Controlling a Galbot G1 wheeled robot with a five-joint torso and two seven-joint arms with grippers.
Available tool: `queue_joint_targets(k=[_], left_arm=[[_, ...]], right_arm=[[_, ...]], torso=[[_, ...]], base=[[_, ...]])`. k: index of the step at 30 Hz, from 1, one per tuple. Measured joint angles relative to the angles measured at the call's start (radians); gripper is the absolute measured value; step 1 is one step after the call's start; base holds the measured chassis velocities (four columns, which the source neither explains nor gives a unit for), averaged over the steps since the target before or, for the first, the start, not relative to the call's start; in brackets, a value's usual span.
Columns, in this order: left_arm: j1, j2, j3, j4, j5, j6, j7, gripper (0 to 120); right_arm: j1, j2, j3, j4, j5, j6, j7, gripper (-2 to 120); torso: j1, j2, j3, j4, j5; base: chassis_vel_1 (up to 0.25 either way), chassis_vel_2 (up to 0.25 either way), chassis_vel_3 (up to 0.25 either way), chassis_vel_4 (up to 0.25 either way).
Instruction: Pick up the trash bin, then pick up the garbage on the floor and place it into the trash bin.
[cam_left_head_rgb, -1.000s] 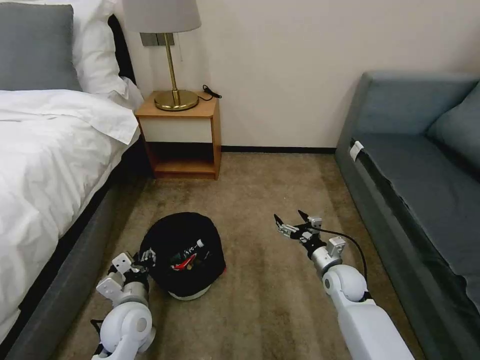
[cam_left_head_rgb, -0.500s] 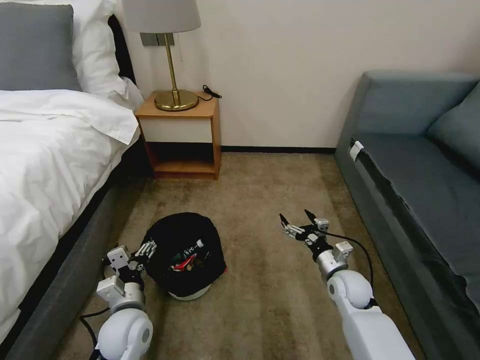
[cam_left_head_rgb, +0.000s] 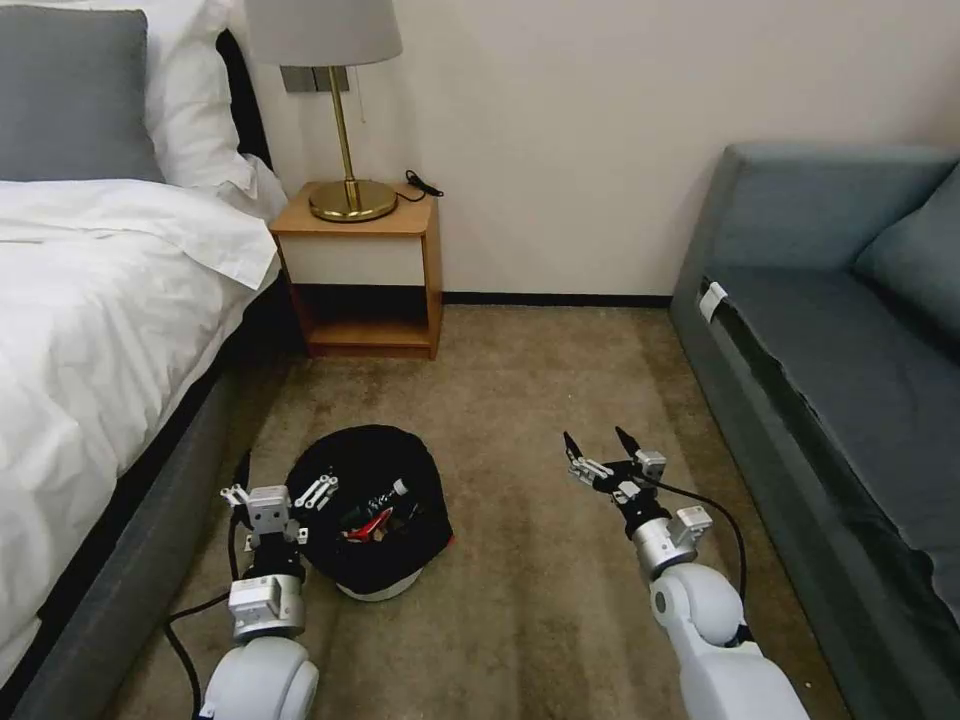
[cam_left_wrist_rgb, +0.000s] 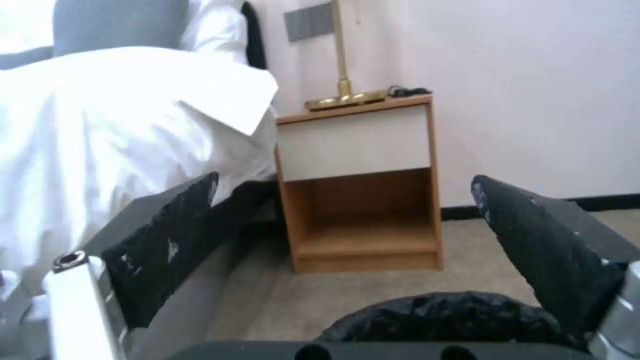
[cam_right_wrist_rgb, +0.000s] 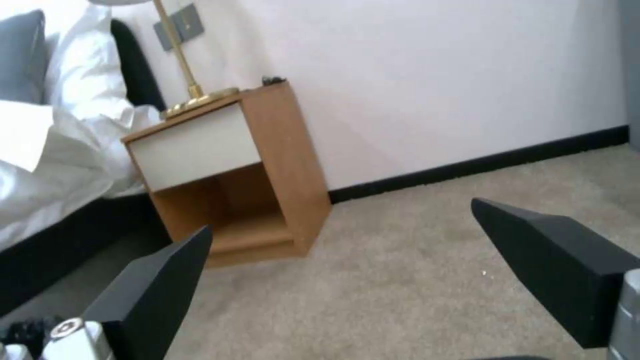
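Standing on the floor (cam_left_head_rgb: 540, 600) beside the bed (cam_left_head_rgb: 90, 330), the trash bin (cam_left_head_rgb: 368, 505) serves as the room's low centrepiece, its black liner folded over the rim and a sliver of white wall showing at its base. Inside it lie pieces of the garbage (cam_left_head_rgb: 375, 512), among them a red-and-white wrapper and a small bottle with a white cap. The left gripper (cam_left_head_rgb: 279, 493) hovers at the bin's rim on the bed side, its jaws spread wide and clasping nothing; from the left wrist view the liner's crinkled edge sits just below the parted fingers (cam_left_wrist_rgb: 167, 240). The right gripper (cam_left_head_rgb: 601, 449) hangs above bare carpet well apart from the bin, on the side toward the sofa (cam_left_head_rgb: 850, 360), jaws likewise parted and empty. Beyond the bin, a nightstand (cam_left_head_rgb: 365, 270) carries a brass lamp (cam_left_head_rgb: 345, 120).
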Motion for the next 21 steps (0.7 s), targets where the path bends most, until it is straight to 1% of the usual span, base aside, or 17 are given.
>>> queue_joint_targets(k=[4,5,10,13,15,21], left_arm=[[0.01,-0.007,0.007,-0.003,0.024,-0.021,0.017,100],[0.012,-0.012,0.01,-0.003,0.047,-0.043,0.028,100],[0.014,-0.025,0.02,-0.003,0.081,-0.071,0.039,100],[0.014,-0.028,0.023,-0.002,0.086,-0.076,0.039,99],[0.014,-0.029,0.028,-0.001,0.086,-0.077,0.039,99],[0.014,-0.027,0.03,0.0,0.085,-0.075,0.037,99]], right_arm=[[-0.016,0.022,0.011,0.005,-0.004,0.013,-0.005,100],[-0.027,0.038,0.017,0.011,-0.006,0.019,-0.01,100],[-0.061,0.065,0.023,0.031,-0.005,0.031,-0.017,100],[-0.07,0.075,0.025,0.034,-0.005,0.038,-0.023,100],[-0.078,0.095,0.032,0.037,-0.007,0.047,-0.027,100],[-0.081,0.103,0.035,0.038,-0.007,0.049,-0.027,100]], torso=[[0.0,0.0,0.0,0.0001,0.0],[0.0,0.0,0.0,0.0001,0.0001],[0.0,0.0,0.0,0.0,0.0],[0.0,0.0,0.0,0.0,0.0],[0.0,0.0,0.0,0.0,0.0001],[0.0,0.0,0.0,0.0,0.0]], base=[[0.0,0.0,0.0,0.0],[0.0,0.0,0.0,0.0],[0.0,0.0,0.0,0.0],[0.0,0.0,0.0,0.0],[0.0,0.0,0.0,0.0],[0.0,0.0,0.0,0.0]])
